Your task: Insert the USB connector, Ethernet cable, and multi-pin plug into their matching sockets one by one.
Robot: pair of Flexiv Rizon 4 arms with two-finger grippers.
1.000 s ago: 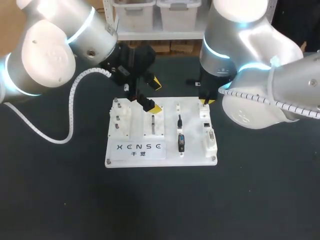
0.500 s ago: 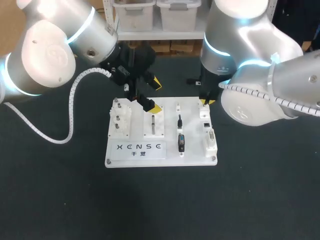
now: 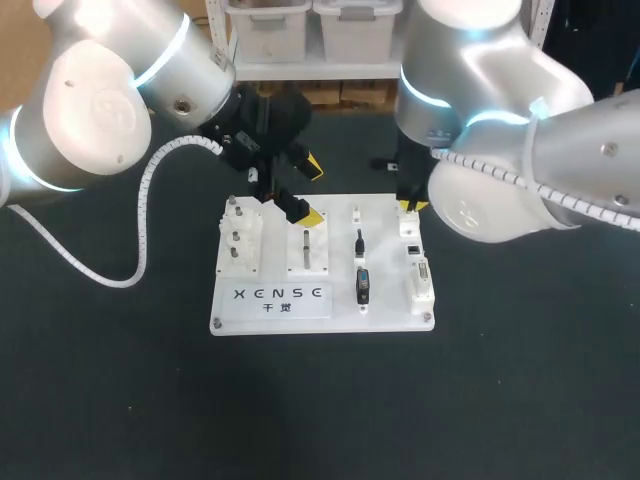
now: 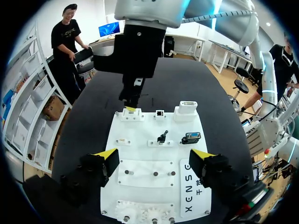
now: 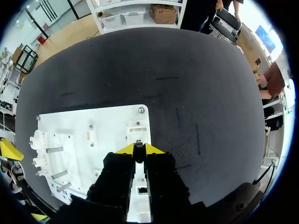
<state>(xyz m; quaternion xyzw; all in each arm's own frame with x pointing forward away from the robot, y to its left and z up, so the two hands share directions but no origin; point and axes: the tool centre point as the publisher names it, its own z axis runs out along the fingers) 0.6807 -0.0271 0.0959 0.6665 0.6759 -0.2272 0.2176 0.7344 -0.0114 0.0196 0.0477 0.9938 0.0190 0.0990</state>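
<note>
Your left gripper (image 4: 154, 157) hangs wide open and empty over the far-left part of the white board (image 3: 385, 312). Ethernet cable (image 3: 358, 241) and multi-pin plug (image 3: 362, 286) sit mid-board. Head view mostly hides your right gripper (image 5: 138, 150). Its wrist view shows the tips pinched on the USB connector (image 5: 138, 144), right at the far-right socket block (image 5: 137, 132).

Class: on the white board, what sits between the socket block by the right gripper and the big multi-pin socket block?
A small Ethernet socket sits between them, apart from both. The left wrist view shows it most clearly.
</note>
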